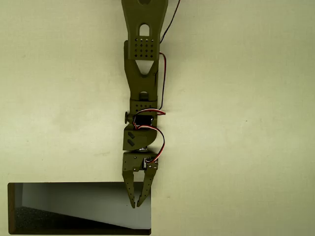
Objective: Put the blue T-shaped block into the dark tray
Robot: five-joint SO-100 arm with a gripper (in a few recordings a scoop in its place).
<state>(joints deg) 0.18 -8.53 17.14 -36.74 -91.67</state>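
The hand (137,202) hangs over the upper right edge of the dark tray (11,209), its fingers nearly closed on nothing, and no blue block is to be seen, though it would likely be light, stiff and easily pinched across its stem.

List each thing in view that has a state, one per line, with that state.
Olive-green two-finger gripper: fingers nearly together, nothing seen between them, tips over the tray's top right part.
Dark rectangular tray with thin black rim: lies flat on the table, no block seen inside.
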